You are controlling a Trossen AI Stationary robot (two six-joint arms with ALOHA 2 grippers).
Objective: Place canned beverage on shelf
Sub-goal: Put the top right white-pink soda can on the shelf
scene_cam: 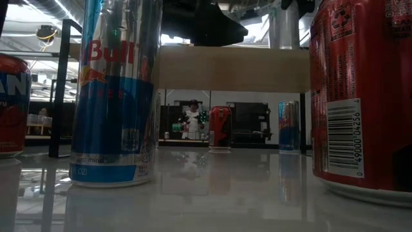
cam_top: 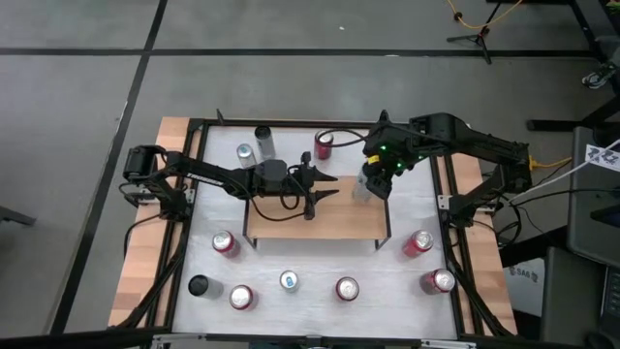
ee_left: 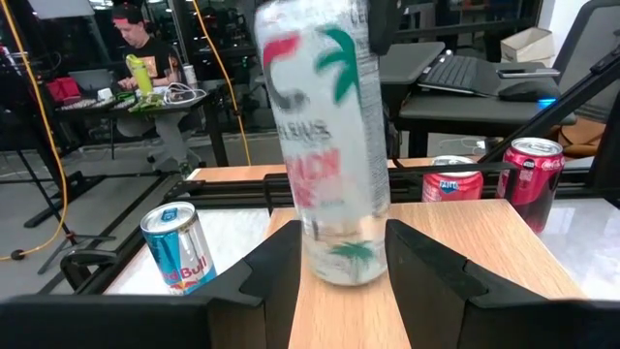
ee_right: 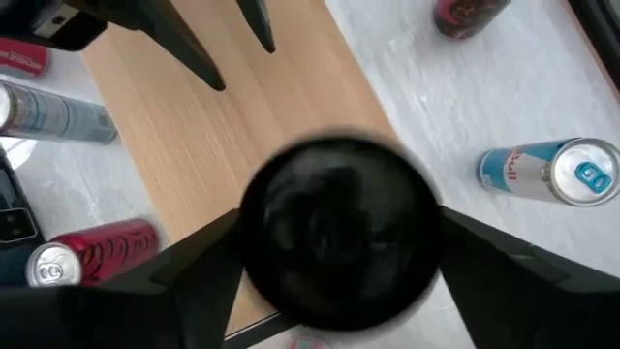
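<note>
Table (cam_top: 407,281): white top in a black frame, with wooden strips down the left and right sides. We count loose cans all round the shelf.
Shelf (cam_top: 291,218): light wooden board on thin black legs, standing mid-table between the two arms. Most of the board is bare.
Right arm: it reaches in from the right side, and the right gripper (cam_top: 371,184) sits over the shelf's end nearest that arm.
Right gripper state: in its own wrist view it brackets the top of the tall white can (ee_left: 325,145). We cannot tell whether it is clamping the can or merely standing around it.
Left arm: it stretches in from the left side, and the left gripper (cam_top: 327,190) hangs over the middle of the board, pointing at the can.
Left gripper state: its fingers (ee_left: 276,271) are spread apart with nothing between them, and the can stands beyond their tips.
Tall white can: it is on the shelf, at the end by the right arm. In the left wrist view its base meets the wooden board and it is close to upright.
Other cans: red can (cam_top: 226,242) and red can by the right leg (cam_top: 418,242) sit on the table just off the shelf's near corners. Blue-and-silver can (cam_top: 289,281) stands in the front row.
</note>
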